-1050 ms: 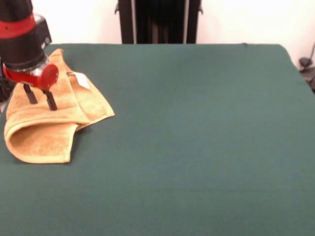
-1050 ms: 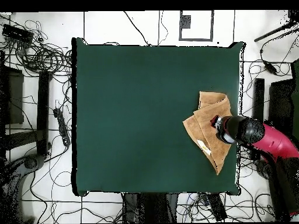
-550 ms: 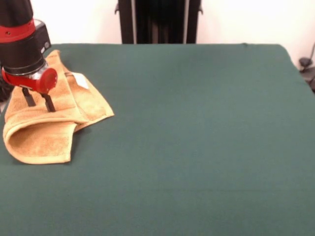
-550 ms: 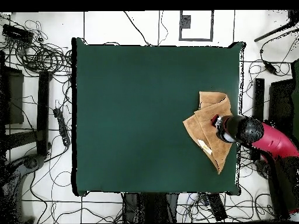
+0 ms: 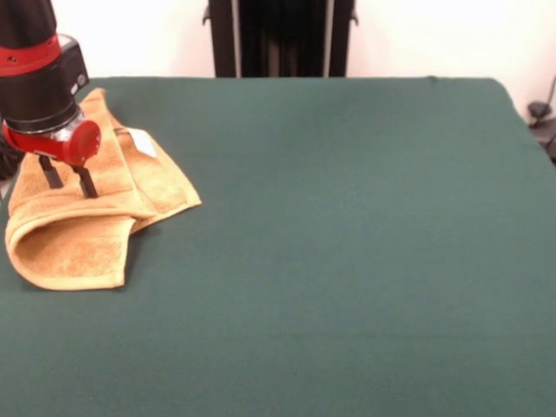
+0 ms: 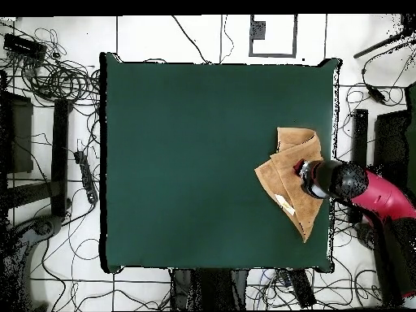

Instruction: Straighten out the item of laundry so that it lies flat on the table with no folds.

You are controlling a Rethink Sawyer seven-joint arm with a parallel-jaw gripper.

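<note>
The item of laundry [image 5: 78, 248], a mustard-yellow towel, lies crumpled at the left edge of the table [image 5: 347, 217]. Its near part is doubled over into a rolled fold, and a white tag shows by its far edge. My gripper [image 5: 69, 186] stands upright over the towel's middle, open, with both black fingertips down on the cloth just behind the fold. In the overhead view the towel [image 6: 284, 175] sits at the right side of the table [image 6: 187, 162], and the arm's head hides the fingers.
The towel's left edge reaches the table's side edge [image 5: 5, 195]. Cables and stands [image 6: 57, 81] lie on the floor around the table. A black stand [image 5: 280, 39] rises behind the far edge.
My gripper has barely moved in the front view, its fingers still apart. The towel's fold has barely moved.
</note>
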